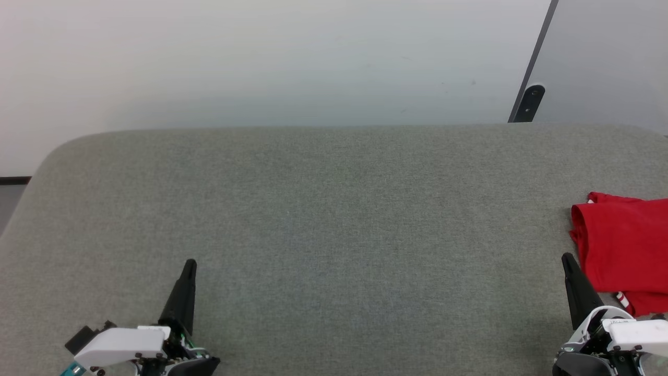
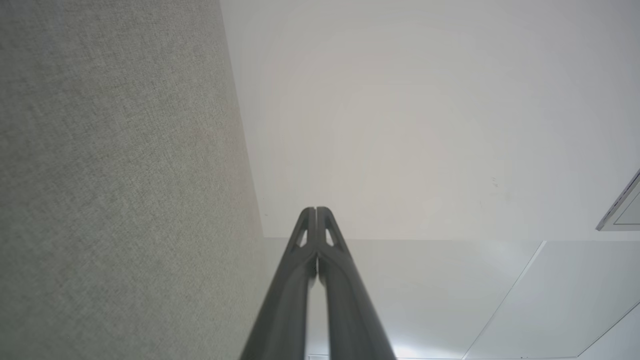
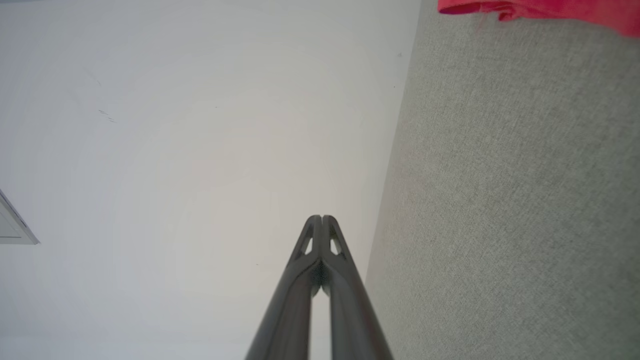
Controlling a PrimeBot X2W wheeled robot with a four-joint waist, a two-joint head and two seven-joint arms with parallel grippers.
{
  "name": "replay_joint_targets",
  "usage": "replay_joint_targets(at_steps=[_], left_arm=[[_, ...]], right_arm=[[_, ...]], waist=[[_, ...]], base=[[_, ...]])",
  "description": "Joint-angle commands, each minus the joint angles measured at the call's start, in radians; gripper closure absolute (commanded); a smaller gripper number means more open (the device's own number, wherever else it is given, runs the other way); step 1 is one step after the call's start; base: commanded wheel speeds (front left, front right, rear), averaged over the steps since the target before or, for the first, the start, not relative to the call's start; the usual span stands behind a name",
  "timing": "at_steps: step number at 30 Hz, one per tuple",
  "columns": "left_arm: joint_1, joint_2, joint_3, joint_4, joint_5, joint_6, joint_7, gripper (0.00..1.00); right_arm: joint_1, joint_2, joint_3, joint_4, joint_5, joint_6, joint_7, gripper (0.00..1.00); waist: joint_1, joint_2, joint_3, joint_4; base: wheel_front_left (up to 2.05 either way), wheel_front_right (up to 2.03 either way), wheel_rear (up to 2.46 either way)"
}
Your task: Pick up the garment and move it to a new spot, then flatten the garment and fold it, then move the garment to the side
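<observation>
The garment [image 1: 623, 250], a red shirt folded into a compact stack with a bit of red-and-white striped trim at its near edge, lies at the far right of the grey fabric surface [image 1: 334, 219], cut off by the picture's edge. A strip of the garment [image 3: 540, 9] crosses the top right of the right wrist view. My right gripper [image 1: 566, 259] is shut and empty, its tip just left of the garment's near corner. In the right wrist view the right gripper [image 3: 322, 218] has both fingers pressed together. At the lower left my left gripper [image 1: 190, 263] is shut and empty, and the left gripper [image 2: 316, 209] shows its tips meeting.
A pale wall rises behind the rounded far edge of the surface. A dark slanted bar with a black fitting [image 1: 529, 102] stands at the back right. The surface's left corner [image 1: 47, 156] curves away toward the floor.
</observation>
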Motion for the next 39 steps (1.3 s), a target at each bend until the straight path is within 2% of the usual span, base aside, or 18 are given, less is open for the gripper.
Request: replay_joint_targets(at_steps=[1, 39], left_arm=[[-0.009, -0.002, 0.003, 0.002, 0.001, -0.005, 0.001, 1.0], [-0.01, -0.004, 0.006, 0.001, 0.005, -0.005, 0.003, 1.0]], right_arm=[[-0.003, 0.003, -0.001, 0.0, 0.004, 0.0, -0.002, 1.0], [-0.003, 0.003, 0.0, 0.0, 0.005, 0.0, -0.003, 1.0]], waist=[[0.0, 0.0, 0.0, 0.0], [0.0, 0.0, 0.0, 0.0]], base=[[0.0, 0.0, 0.0], [0.0, 0.0, 0.0]])
